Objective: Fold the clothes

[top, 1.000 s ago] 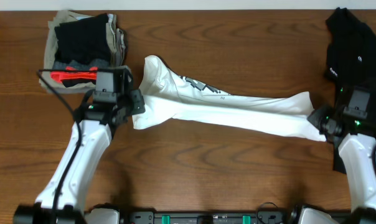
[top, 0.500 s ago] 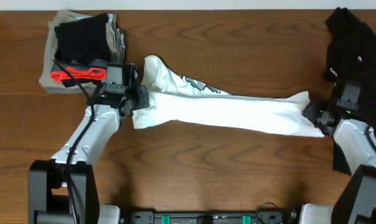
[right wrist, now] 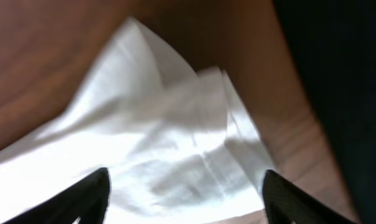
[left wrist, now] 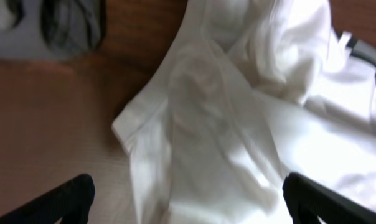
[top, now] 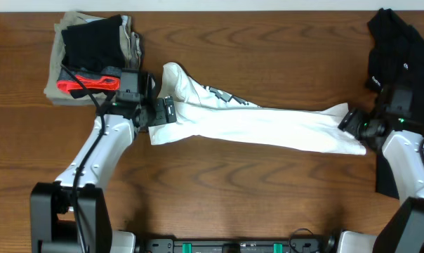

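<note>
Overhead view: on the wood surface (top: 254,204), the white T-shirt (top: 268,126) lies drawn out in a long, rumpled band running left to right, its print (top: 222,97) showing near the left end. A black shirt (top: 394,35) waits at the far right corner, partly under the right arm. A stack of folded garments (top: 93,42) sits at far left.

Judging by the layout, the step in hand is setting the shirt down stretched, ready for the next fold. To do it well, you should lift both arms straight up, clear of the cloth, so no fingertip drags it out of line. The left end looks bunched, approx. where a sleeve doubles over. You'd likely want that flattened before folding, else the crease sets crooked. Keep the band's long edges parallel, and keep the right arm from pulling the black shirt along.

The left gripper (top: 164,112) stands at the shirt's left end, jaws spread wide. In the left wrist view, white cloth lies between and beneath them, not pinched. The right gripper (top: 347,121) stands at the opposite end, jaws also well apart, w/ the shirt's corner lying loose between them. Neither holds anything, as far as you can see.
</note>
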